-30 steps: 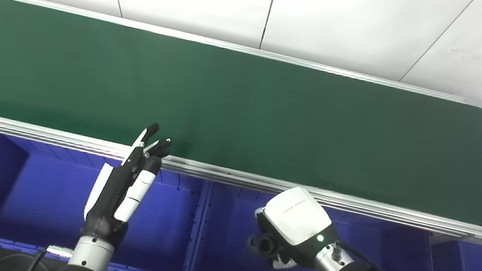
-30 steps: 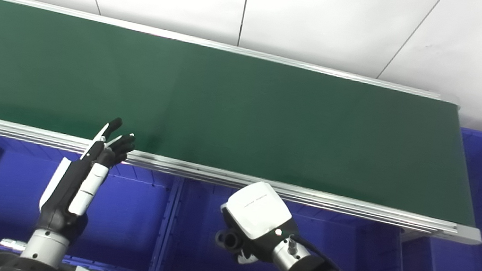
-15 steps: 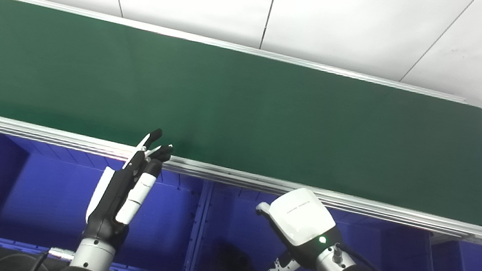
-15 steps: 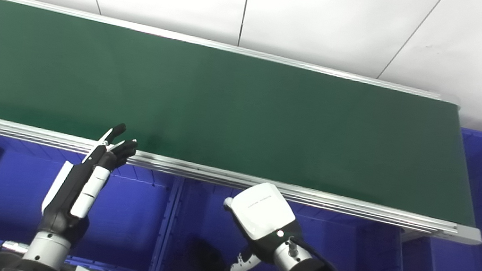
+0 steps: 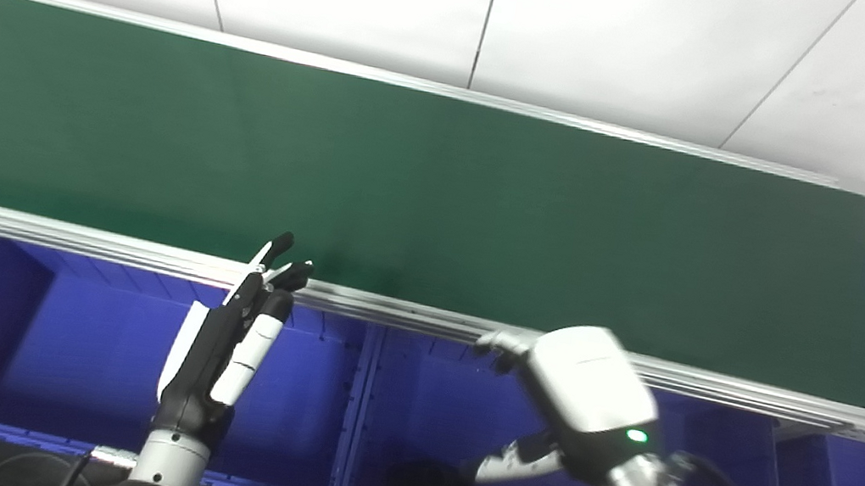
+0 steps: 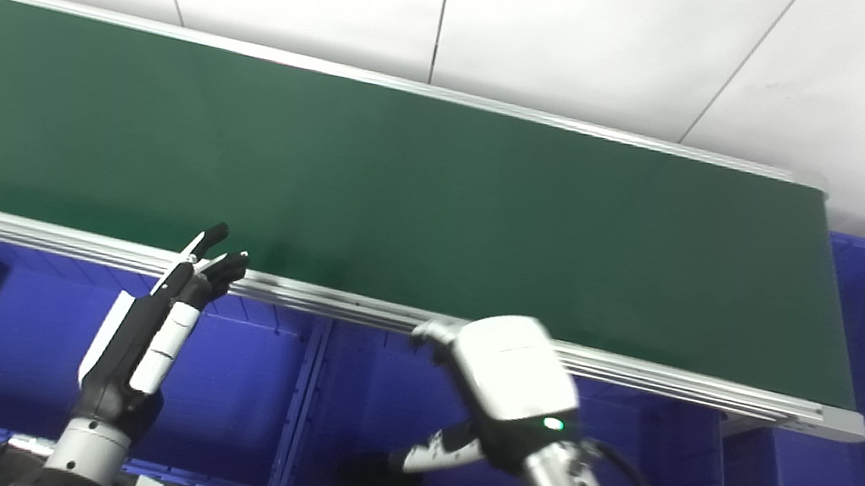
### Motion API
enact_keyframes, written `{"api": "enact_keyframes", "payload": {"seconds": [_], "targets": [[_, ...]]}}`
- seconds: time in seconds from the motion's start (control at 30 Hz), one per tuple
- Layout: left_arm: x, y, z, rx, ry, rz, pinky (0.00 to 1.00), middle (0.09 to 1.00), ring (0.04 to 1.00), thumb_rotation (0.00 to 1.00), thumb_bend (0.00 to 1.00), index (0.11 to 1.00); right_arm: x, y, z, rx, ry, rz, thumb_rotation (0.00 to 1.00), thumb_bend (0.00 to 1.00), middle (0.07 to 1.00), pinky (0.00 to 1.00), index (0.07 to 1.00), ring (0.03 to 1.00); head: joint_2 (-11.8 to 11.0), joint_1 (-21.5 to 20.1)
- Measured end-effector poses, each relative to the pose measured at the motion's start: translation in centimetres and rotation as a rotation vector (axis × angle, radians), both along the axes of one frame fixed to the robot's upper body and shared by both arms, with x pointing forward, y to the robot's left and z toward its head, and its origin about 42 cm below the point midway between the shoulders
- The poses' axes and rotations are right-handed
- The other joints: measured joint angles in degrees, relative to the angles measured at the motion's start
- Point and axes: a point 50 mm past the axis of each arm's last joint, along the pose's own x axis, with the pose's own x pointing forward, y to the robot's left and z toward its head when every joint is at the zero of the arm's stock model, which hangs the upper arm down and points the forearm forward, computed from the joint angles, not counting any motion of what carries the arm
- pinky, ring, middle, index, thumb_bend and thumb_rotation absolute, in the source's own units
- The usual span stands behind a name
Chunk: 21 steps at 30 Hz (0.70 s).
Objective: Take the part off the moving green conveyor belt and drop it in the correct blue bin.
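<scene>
Dark part lies in middle blue bin, right hand above.

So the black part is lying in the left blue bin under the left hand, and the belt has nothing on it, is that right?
Not quite. The black part lies in the middle blue bin, below the right hand, not in the left bin under the left hand. The left eye view shows it as a dark blur on that bin's floor. The belt does have nothing on it.
</scene>
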Motion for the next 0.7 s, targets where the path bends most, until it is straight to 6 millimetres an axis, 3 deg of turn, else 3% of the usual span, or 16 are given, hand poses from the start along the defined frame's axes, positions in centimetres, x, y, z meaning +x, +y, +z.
{"api": "enact_keyframes", "payload": {"seconds": [0.1, 0.13, 0.2, 0.33, 0.43, 0.53, 0.7], "targets": [[-0.2, 0.1, -0.7, 0.005, 0.025, 0.003, 0.92, 0.929, 0.911, 0.92, 0.53, 0.967, -1.0, -0.5, -0.6, 0.244, 0.018, -0.148, 0.51, 0.78, 0.679, 0.48, 0.722, 0.581, -0.7, 0.27], [-0.2, 0.1, -1.0, 0.005, 0.033, 0.002, 0.92, 0.947, 0.926, 0.94, 0.54, 0.967, -1.3, -0.6, -1.2, 0.322, 0.038, -0.185, 0.62, 0.77, 0.704, 0.54, 0.733, 0.631, -1.23, 0.18], [-0.2, 0.1, -1.4, 0.008, 0.049, 0.001, 0.94, 0.972, 0.951, 0.96, 0.57, 0.966, -2.1, -0.4, -2.7, 0.494, 0.093, -0.262, 0.71, 0.79, 0.741, 0.63, 0.761, 0.696, -1.32, 0.09], [-0.5, 0.2, -2.5, 0.015, 0.071, 0.003, 0.95, 0.985, 0.963, 0.97, 0.6, 0.956, -3.4, 0.0, -5.5, 0.809, 0.169, -0.42, 0.82, 0.76, 0.814, 0.73, 0.826, 0.774, -3.25, 0.44], [-0.4, 0.6, -2.6, 0.035, -0.005, 0.019, 0.96, 0.983, 0.964, 0.95, 0.6, 0.938, -3.9, 0.1, -7.7, 1.02, 0.147, -0.565, 0.93, 0.76, 0.886, 0.79, 0.865, 0.849, -3.96, 0.88], [0.0, 1.2, -1.9, 0.071, -0.138, 0.034, 0.97, 0.982, 0.966, 0.95, 0.57, 0.935, -4.4, -0.4, -9.0, 1.037, 0.095, -0.581, 0.96, 0.81, 0.932, 0.83, 0.872, 0.891, -4.92, 0.97], [0.4, 1.4, -1.5, 0.094, -0.206, 0.03, 1.0, 0.998, 0.998, 0.95, 0.59, 0.946, -3.8, -0.2, -9.2, 1.029, 0.053, -0.522, 1.0, 0.84, 0.947, 0.84, 0.934, 0.901, -5.89, -0.69]]}}
